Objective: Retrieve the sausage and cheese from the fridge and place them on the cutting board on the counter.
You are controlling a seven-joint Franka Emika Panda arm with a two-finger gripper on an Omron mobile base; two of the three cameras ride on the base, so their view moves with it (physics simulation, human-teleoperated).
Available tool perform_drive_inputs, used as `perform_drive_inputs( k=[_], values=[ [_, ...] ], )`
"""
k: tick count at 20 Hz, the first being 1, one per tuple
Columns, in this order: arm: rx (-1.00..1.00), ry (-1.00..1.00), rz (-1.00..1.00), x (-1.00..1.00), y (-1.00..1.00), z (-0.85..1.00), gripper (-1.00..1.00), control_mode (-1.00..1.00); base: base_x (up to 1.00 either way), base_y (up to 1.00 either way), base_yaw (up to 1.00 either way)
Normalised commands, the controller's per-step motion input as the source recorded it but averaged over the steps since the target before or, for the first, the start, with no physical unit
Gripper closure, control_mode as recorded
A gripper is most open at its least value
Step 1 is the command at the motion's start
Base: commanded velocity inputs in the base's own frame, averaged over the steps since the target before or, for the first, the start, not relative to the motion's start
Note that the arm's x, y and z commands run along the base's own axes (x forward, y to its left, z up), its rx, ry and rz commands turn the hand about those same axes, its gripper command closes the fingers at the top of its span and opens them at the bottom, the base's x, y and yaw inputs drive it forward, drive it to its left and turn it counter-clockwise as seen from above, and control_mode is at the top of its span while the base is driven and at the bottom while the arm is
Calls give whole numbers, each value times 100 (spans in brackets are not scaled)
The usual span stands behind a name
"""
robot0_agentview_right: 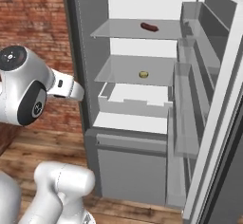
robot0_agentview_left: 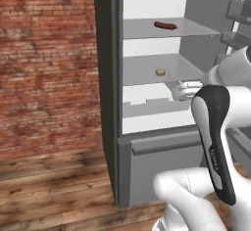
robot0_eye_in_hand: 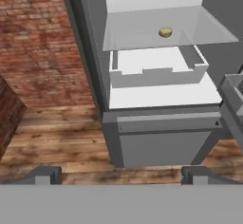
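The tool (robot0_eye_in_hand: 121,173), jaws spread wide and empty, faces the open fridge (robot0_eye_in_hand: 95,76), the cheese (robot0_eye_in_hand: 165,32) ahead and above on the middle shelf (robot0_eye_in_hand: 137,38).

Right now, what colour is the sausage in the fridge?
Dark red-brown. The sausage shows best in the right base view, on the top shelf.

We saw the sausage (robot0_agentview_left: 165,26) on the fridge's (robot0_agentview_left: 109,103) upper shelf, the cheese (robot0_agentview_left: 160,72) perhaps at six o'clock, one shelf below.

White rounded arm (robot0_agentview_left: 196,196), dark joint covers
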Motion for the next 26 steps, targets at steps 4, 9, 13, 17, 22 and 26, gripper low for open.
perform_drive_inputs(
  k=[4, 9, 13, 17, 22, 26],
  values=[
    [0, 0, 0, 0, 0, 0, -100, 100, 39, -42, 0],
    [0, 0, 0, 0, 0, 0, -100, 100, 34, -80, -1],
    [0, 0, 0, 0, 0, 0, -100, 100, 72, -49, -1],
    [0, 0, 0, 0, 0, 0, -100, 100, 96, 4, 0],
    [0, 0, 0, 0, 0, 0, -100, 100, 98, 9, 0],
    [0, 0, 0, 0, 0, 0, -100, 100, 74, 21, 0]
  ],
)
